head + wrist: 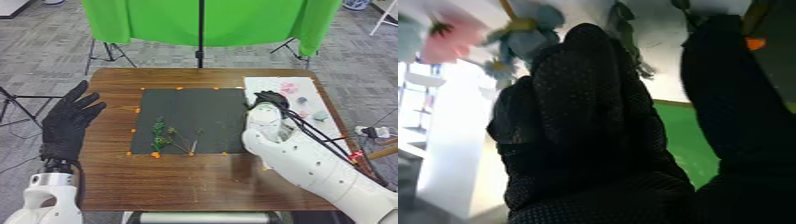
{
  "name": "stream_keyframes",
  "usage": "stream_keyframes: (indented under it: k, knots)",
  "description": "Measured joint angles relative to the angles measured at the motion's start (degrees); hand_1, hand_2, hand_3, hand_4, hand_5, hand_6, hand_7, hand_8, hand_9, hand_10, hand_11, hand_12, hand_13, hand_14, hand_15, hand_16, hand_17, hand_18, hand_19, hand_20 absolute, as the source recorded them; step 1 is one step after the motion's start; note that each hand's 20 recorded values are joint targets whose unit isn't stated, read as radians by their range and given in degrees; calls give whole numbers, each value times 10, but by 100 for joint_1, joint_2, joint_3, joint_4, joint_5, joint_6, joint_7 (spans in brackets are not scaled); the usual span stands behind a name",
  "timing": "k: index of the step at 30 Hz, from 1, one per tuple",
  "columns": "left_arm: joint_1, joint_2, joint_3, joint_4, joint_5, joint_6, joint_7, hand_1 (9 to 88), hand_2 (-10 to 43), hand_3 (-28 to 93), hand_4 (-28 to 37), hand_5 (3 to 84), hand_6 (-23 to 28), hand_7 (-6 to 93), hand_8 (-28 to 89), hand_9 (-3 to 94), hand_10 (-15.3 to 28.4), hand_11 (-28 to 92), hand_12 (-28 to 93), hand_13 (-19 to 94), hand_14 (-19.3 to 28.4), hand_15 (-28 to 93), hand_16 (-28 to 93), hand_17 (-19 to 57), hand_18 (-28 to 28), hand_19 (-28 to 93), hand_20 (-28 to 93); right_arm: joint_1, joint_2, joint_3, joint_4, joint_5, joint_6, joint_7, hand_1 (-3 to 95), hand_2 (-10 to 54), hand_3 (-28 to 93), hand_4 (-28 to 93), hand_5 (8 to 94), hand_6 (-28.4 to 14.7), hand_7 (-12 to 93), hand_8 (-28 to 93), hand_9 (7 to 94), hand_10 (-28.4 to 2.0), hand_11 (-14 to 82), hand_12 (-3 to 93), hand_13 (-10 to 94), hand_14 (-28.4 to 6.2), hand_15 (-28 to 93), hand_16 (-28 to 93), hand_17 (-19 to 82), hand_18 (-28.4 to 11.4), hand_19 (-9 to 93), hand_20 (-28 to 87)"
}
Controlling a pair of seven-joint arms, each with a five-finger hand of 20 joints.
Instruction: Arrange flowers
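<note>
Green cloth (209,22) hangs behind a black stand (201,54) beyond the far edge of the brown tabletop (204,185). On a dark mat (197,107), left of the tabletop's middle, a leafy green stem (159,134) lies with its long axis running near to far, almost parallel to the tabletop's left edge, tip pointing to the far edge. Beside it, thin stems (179,139) spread from the mat's near side, one slanting toward the far left corner, another tipped slightly rightward. Toward the tabletop's far right corner, a white sheet (266,83) bears pink flowers (289,88) and a blue-grey flower (302,100); which way these point I cannot tell. The left hand (62,127) is over the left edge, its fingers straight, with narrow gaps. The right hand (269,99) is by the sheet's left edge; in the wrist view its fingers are curled and close together, the thumb wide of them.
</note>
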Motion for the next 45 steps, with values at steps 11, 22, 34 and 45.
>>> stream_keyframes:
  k: [11, 22, 34, 45]
  knots:
    - [-99, -86, -3, 28, 11, -48, -43, 195, 75, 771, -283, 353, 62, 137, -105, 323, 177, 251, 113, 232, 245, 521, -71, -99, 258, 529, 130, -14, -97, -263, 53, -414, 363, -88, 574, -95, 673, -282, 926, -12, 205, 73, 837, -117, 498, 303, 833, -71, 716, 181, 522, -196, 932, 416]
    - [-9, -56, -12, 24, -18, -40, 20, 196, 75, 771, -283, 353, 63, 136, -105, 324, 177, 251, 113, 232, 245, 520, -71, -99, 257, 529, 131, -151, 268, -655, -26, -731, 2123, -246, 567, -95, 717, -282, 936, -30, 207, 90, 855, -132, 504, 289, 840, -79, 729, 190, 528, -194, 932, 454]
    - [59, -36, -55, 14, -19, -29, 23, 196, 74, 771, -283, 353, 62, 138, -106, 324, 178, 251, 112, 232, 246, 521, -72, -99, 257, 529, 133, -143, 594, -789, -53, -805, 2591, -147, 556, -95, 755, -283, 937, -40, 227, 91, 863, -139, 513, 289, 839, -83, 748, 193, 531, -195, 932, 491]
    - [121, 40, -59, -10, -48, 38, 123, 197, 74, 771, -283, 352, 62, 138, -106, 324, 178, 251, 113, 233, 245, 518, -72, -99, 257, 528, 133, 70, 745, -954, -306, -1038, 3344, -7, 545, -95, 783, -281, 937, -45, 243, 89, 870, -140, 520, 288, 843, -87, 760, 192, 536, -200, 932, 522]
